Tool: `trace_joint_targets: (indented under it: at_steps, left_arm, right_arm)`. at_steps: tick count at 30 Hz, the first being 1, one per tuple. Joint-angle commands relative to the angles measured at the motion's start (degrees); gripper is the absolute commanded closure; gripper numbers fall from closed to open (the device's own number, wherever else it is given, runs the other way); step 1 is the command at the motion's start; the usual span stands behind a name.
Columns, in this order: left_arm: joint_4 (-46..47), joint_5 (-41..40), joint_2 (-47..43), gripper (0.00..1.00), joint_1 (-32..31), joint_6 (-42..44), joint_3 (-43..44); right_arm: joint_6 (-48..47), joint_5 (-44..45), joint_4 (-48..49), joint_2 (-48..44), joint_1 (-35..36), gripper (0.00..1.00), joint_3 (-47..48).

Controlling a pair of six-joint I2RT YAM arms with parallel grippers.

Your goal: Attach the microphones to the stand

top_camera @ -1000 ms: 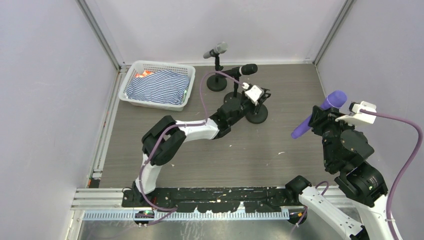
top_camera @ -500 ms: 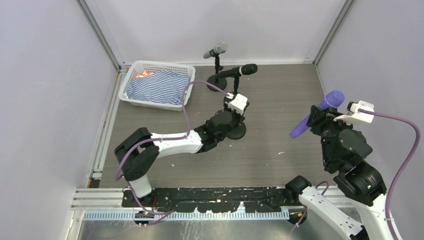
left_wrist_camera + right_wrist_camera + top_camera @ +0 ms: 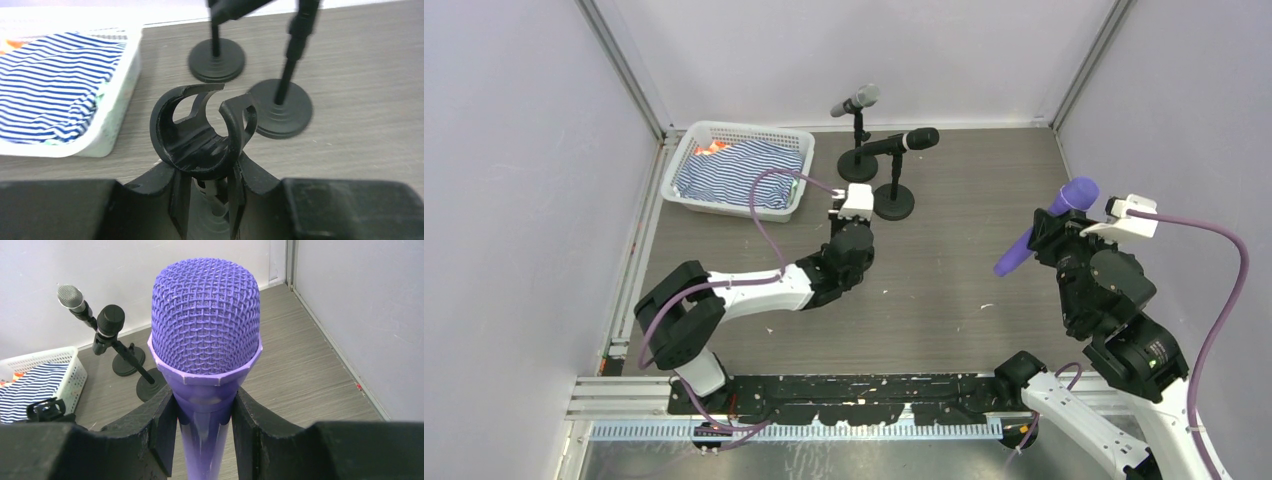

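My right gripper (image 3: 1036, 232) is shut on a purple microphone (image 3: 1049, 222), held tilted above the right side of the table; its mesh head fills the right wrist view (image 3: 206, 340). My left gripper (image 3: 849, 240) is shut on the neck of an empty black stand, just under its open C-shaped clip (image 3: 200, 135). The stand's base is hidden under the gripper in the top view. The clip shows small in the right wrist view (image 3: 45, 410). Two other stands at the back hold a grey-headed microphone (image 3: 856, 100) and a black microphone (image 3: 909, 140).
A white basket (image 3: 689, 150) with striped cloth (image 3: 739, 172) sits at the back left, close to my left gripper. The round bases of the two filled stands (image 3: 894, 202) are just behind the left gripper. Walls close in the table on three sides.
My left arm has dragged the empty stand from right of centre to the left, near the basket. My right gripper with the purple microphone has shifted slightly left.
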Motion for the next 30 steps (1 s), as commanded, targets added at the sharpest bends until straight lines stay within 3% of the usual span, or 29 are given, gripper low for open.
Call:
trace_joint_targets:
  at_steps: [1,4,11,13,24,30]
  left_arm:
    - [-7.07,-10.79,-1.05,0.96,3.44,-1.29,-0.02]
    - [-5.39,-7.00,-1.05,0.62,3.90,-0.42,0.18]
    - [-2.44,5.91,-4.67,0.10,3.90,0.39,-4.22]
    - [-0.11,9.16,-7.29,0.01,3.90,0.76,-7.36]
    - [11.30,31.32,-25.54,0.00,5.25,3.25,-27.87]
    - [16.43,41.66,-28.52,0.01,12.70,1.63,-32.54]
  right_arm:
    - [0.88,-0.42,2.16,0.35,-0.19,0.96,0.43]
    - [1.11,-0.47,1.93,0.34,-0.19,0.96,0.52]
    - [1.08,-0.60,1.92,0.48,-0.19,0.96,0.46]
    - [1.15,-0.82,2.03,0.68,-0.20,0.96,0.31]
    - [1.67,-3.59,4.56,2.47,-0.20,0.96,-1.04]
    - [1.86,-4.73,4.86,3.22,-0.15,0.96,-0.98]
